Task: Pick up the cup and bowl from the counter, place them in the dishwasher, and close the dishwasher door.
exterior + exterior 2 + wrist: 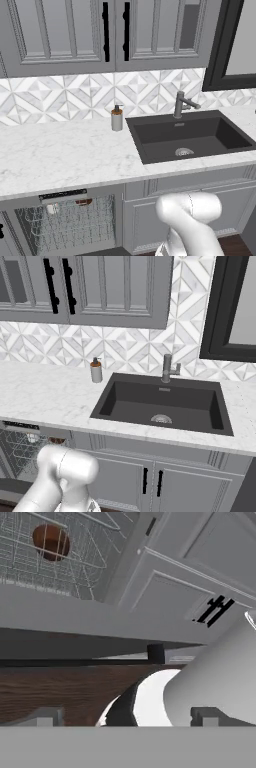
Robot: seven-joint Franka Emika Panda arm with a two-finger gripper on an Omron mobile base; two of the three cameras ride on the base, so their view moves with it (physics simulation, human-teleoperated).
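We see the small dark reddish-brown wooden bowl (51, 541) and small white cup (50, 208) in the dishwasher's grey wire rack (70, 222). Gripper (127, 716) wide, empty, below the lowered dark grey dishwasher door (75, 624). Risk: fingertips slip off its black bar handle (80, 661), leaving it open.

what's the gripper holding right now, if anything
Nothing. In the hand view the gripper is open with no object between its tips, low by the dishwasher door; the bowl already sits in the rack.
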